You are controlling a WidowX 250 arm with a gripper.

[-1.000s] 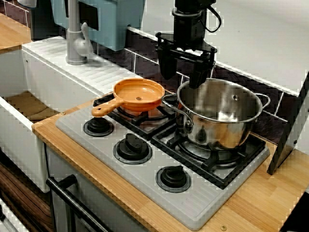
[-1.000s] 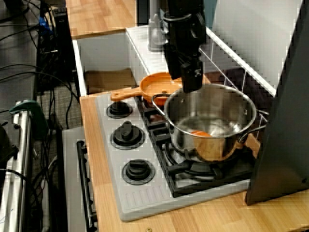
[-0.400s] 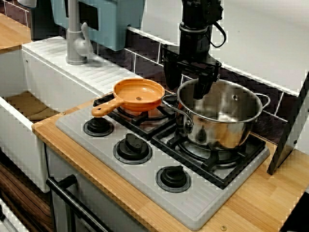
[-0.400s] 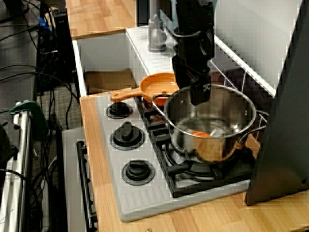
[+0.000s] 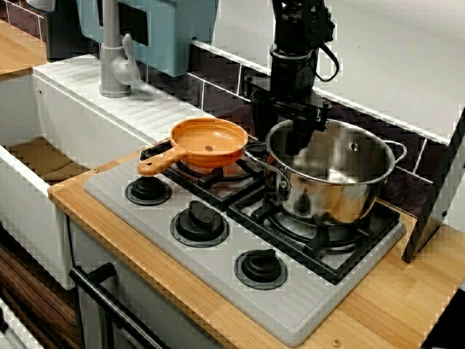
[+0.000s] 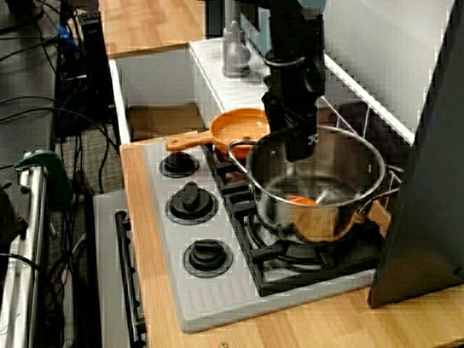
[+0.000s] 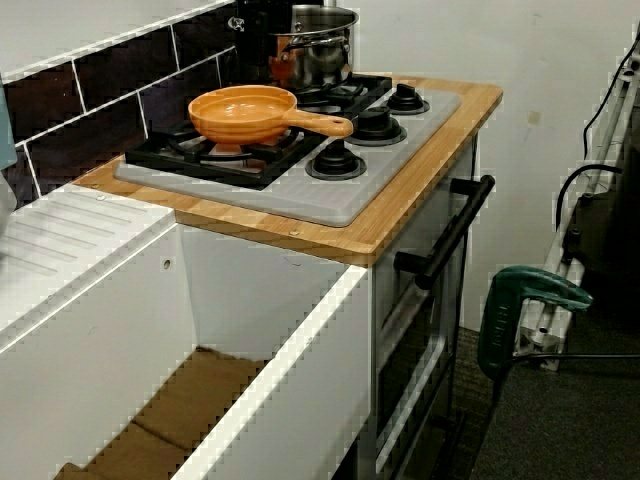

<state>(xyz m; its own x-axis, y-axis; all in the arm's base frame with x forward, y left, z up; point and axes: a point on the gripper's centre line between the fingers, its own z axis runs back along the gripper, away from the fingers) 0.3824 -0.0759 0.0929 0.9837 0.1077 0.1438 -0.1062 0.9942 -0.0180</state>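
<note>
The gripper (image 5: 280, 140) is hanging at the upper left edge of the steel pot (image 5: 341, 196). Its fingers are standing apart with nothing between them but, as it seems, the pot's rim. One finger (image 5: 298, 138) is dipping inside the wall and the other is staying outside, though I cannot tell whether either is touching metal. A second ago it was hovering higher and a little further left in the view from the front, with its fingertips clear above the rim. Since then it has been coming down and drifting right. In the view from the side the gripper (image 6: 293, 148) is now overlapping the pot's (image 6: 319, 217) inner wall. I judge the work to be closing in on the pot and not on the orange pan (image 5: 208, 143), which is sitting unmoved on the burner to the left. The pot is likewise resting where it was, on the right burner of the grey stove (image 5: 218, 269), centre right of the front view. An orange patch (image 6: 301, 201) is showing on its floor, and I cannot tell whether it is an object or a reflection. In the view from the sink end the pot (image 7: 320, 50) is sitting at the top, behind the pan (image 7: 245, 110).
</note>
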